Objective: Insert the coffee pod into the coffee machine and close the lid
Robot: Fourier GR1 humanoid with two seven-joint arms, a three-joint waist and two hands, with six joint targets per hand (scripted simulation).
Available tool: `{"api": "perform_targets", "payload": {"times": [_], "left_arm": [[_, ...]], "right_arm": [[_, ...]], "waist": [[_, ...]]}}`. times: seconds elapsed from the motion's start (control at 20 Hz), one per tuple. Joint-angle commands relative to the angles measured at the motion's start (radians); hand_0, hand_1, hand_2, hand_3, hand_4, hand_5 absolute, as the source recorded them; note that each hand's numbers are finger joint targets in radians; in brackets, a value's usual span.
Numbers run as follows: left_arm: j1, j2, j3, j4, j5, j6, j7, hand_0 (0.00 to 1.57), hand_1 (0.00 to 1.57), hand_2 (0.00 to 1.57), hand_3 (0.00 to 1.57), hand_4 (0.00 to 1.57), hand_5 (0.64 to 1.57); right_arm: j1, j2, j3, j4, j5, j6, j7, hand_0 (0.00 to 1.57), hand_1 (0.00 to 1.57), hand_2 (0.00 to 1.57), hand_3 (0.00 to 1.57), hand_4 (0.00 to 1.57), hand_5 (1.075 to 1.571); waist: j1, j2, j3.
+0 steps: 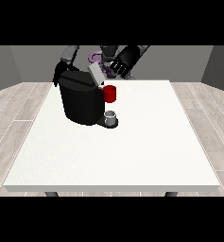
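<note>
The black coffee machine (80,101) stands on the table's far left part. Its grey lid (95,74) is tilted up and open. A red thing at the machine (110,93) sticks out at its front right. Below it, a small grey thing (111,116) rests on the machine's dark base; I cannot tell whether it is the pod. The hand at the view's right (124,61) hovers just above and right of the lid, its fingers hanging relaxed and holding nothing. The hand at the view's left (59,74) is low behind the machine's top left corner, partly hidden.
The white table (132,151) stretches wide toward the camera and to the right of the machine. The robot's torso (101,54) is behind the far edge. Wooden floor surrounds the table.
</note>
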Motion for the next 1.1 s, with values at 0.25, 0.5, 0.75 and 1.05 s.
{"api": "perform_targets", "payload": {"times": [0.25, 0.5, 0.75, 1.05], "left_arm": [[-0.110, 0.021, 0.016, 0.031, -0.013, 0.021, 0.013, 1.22, 1.22, 1.29, 1.24, 0.49, 1.571], [-0.136, 0.033, 0.003, 0.057, -0.015, -0.033, -0.012, 1.17, 1.17, 1.24, 1.22, 0.46, 1.571], [-0.110, 0.022, 0.001, 0.057, -0.024, 0.002, -0.027, 1.24, 1.24, 1.29, 1.22, 0.43, 1.571], [-0.122, -0.009, -0.005, 0.079, -0.027, 0.010, -0.034, 1.19, 1.19, 1.23, 1.19, 0.43, 1.571]], "right_arm": [[-0.117, -0.057, -0.074, -0.027, -0.033, 0.015, 0.024, 0.00, 0.00, 0.00, 0.00, 0.19, 1.571], [-0.123, -0.014, -0.050, -0.023, -0.002, -0.036, 0.064, 0.00, 0.00, 0.00, 0.00, 0.06, 1.571], [-0.091, -0.048, -0.089, 0.000, -0.015, -0.032, 0.006, 0.00, 0.00, 0.00, 0.00, 0.00, 1.571], [-0.140, -0.037, -0.074, -0.006, 0.004, -0.049, 0.087, 0.00, 0.00, 0.00, 0.00, 0.15, 1.571]], "waist": [[-0.037, 0.113, 0.0003], [-0.010, 0.111, 0.0001], [-0.003, 0.130, 0.0002], [0.004, 0.124, 0.0000]]}}
